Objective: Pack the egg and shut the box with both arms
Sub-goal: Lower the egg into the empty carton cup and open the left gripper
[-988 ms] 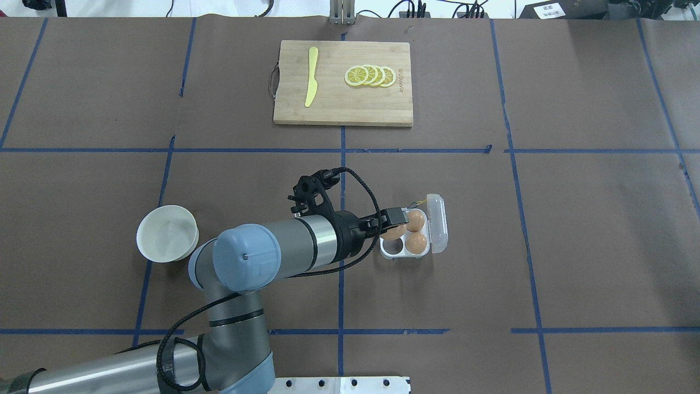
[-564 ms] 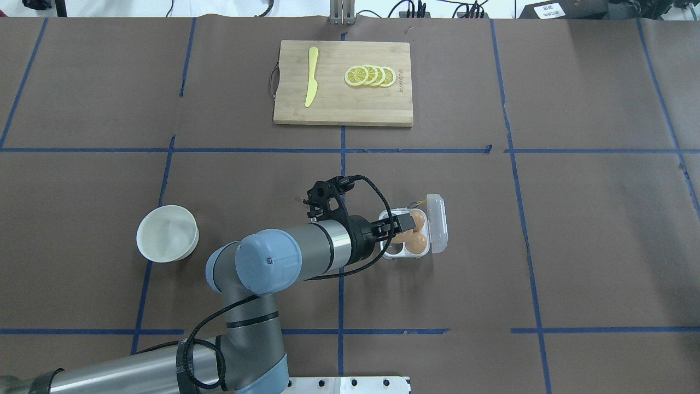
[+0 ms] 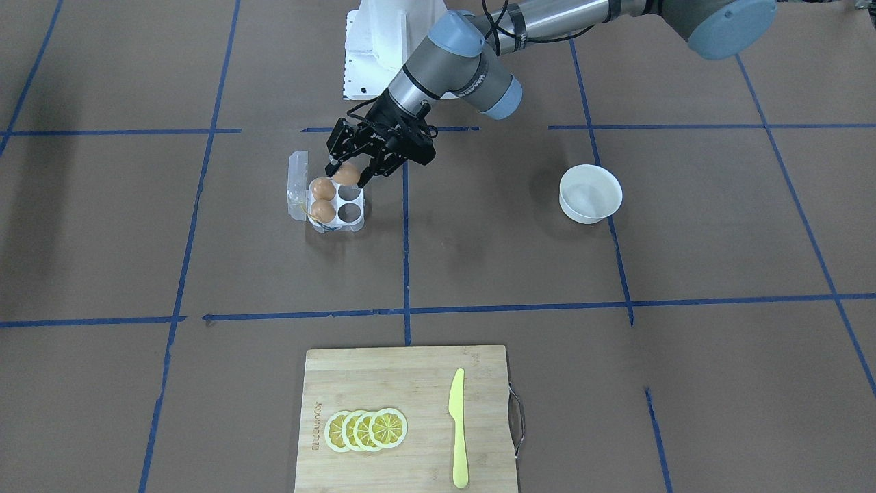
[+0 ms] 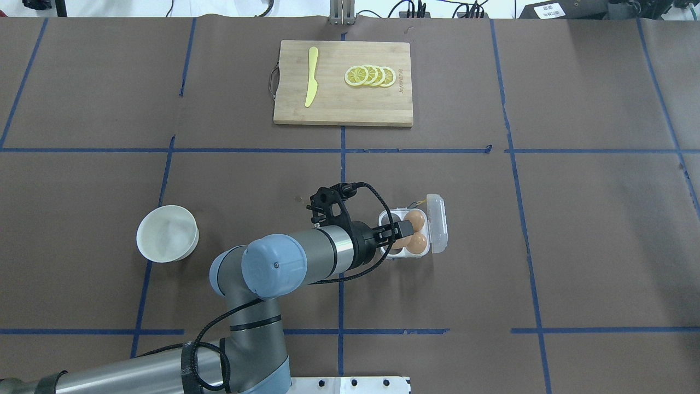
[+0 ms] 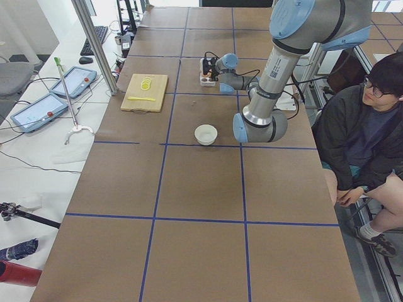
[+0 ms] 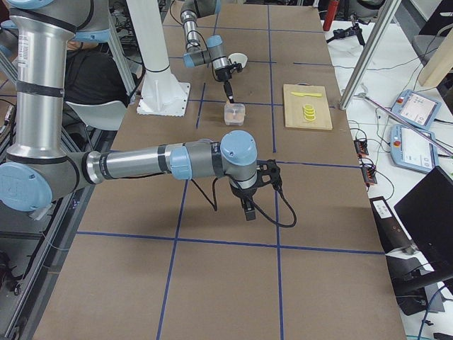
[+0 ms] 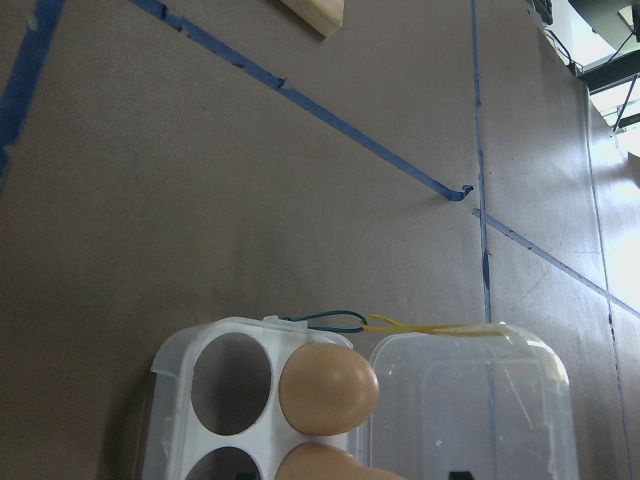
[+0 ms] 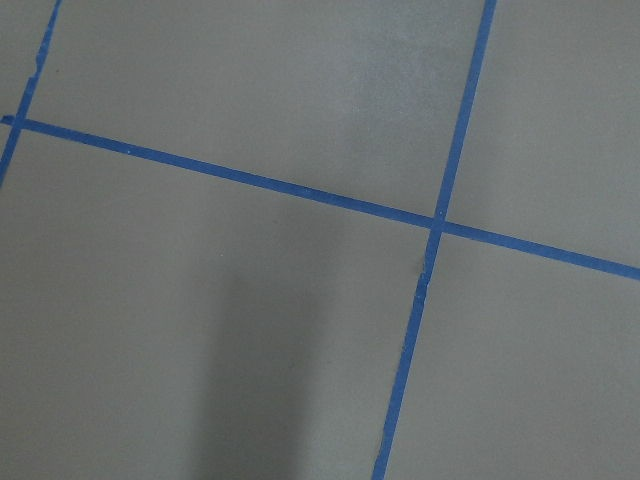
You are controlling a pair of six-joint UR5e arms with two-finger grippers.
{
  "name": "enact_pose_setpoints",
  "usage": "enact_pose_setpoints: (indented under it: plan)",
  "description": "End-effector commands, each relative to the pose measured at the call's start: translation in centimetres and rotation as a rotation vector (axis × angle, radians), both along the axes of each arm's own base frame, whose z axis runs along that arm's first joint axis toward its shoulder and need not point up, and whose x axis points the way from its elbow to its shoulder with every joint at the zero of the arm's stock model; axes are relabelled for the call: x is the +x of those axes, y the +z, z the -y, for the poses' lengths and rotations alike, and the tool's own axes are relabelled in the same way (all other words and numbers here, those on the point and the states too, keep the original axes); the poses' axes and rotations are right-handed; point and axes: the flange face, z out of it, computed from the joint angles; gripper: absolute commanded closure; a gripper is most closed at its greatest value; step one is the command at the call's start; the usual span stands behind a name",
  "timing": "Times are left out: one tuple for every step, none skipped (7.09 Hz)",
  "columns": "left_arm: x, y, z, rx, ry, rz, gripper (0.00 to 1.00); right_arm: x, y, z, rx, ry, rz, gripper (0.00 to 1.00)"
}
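My left gripper [image 3: 348, 177] is shut on the egg [image 3: 346, 174] and holds it just above the open box [image 3: 341, 226], over the box's empty side nearest the arm. From overhead the left gripper [image 4: 402, 233] covers most of the held egg [image 4: 403, 241]. Two other eggs [image 4: 415, 220] [image 4: 419, 243] sit in the cups next to the clear lid [image 4: 438, 224], which lies open. The left wrist view shows the box [image 7: 178, 420], one seated egg [image 7: 328, 388] and an empty cup [image 7: 232, 374]. My right gripper [image 6: 248, 211] hangs above bare table far from the box; I cannot tell if it is open.
A white bowl [image 4: 164, 256] stands left of the left arm. A wooden cutting board [image 4: 339, 104] with lemon slices [image 4: 370, 75] and a yellow knife [image 4: 311, 76] lies at the table's far side. A person [image 5: 365, 132] sits beside the table.
My left gripper has moved with the egg down toward the box. The arm's elbow swung right.
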Motion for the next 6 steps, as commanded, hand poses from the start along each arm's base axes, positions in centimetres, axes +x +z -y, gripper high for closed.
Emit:
enact_pose_setpoints:
  plan:
    - [0.6, -0.09, 0.02, -0.001, 0.001, 0.007, 0.56, 0.06, -0.03, -0.01, 0.001, 0.001, 0.0, 0.0]
    - [0.69, -0.29, 0.05, 0.0, 0.001, 0.006, 0.56, 0.06, -0.03, -0.01, 0.001, 0.001, 0.0, 0.0]
    - [0.69, -0.52, 0.03, 0.001, 0.003, 0.001, 0.56, 0.06, -0.03, -0.01, 0.001, 0.001, 0.0, 0.0]
    - [0.65, -0.51, 0.13, 0.0, 0.001, 0.003, 0.54, 0.06, -0.03, -0.01, 0.001, 0.001, 0.0, 0.0]
    - [0.7, -0.51, 0.03, 0.0, 0.003, 0.003, 0.48, 0.06, -0.03, -0.01, 0.001, 0.001, 0.0, 0.0]
    - [0.65, -0.51, 0.13, 0.0, 0.001, 0.003, 0.42, 0.06, -0.03, -0.01, 0.001, 0.001, 0.0, 0.0]
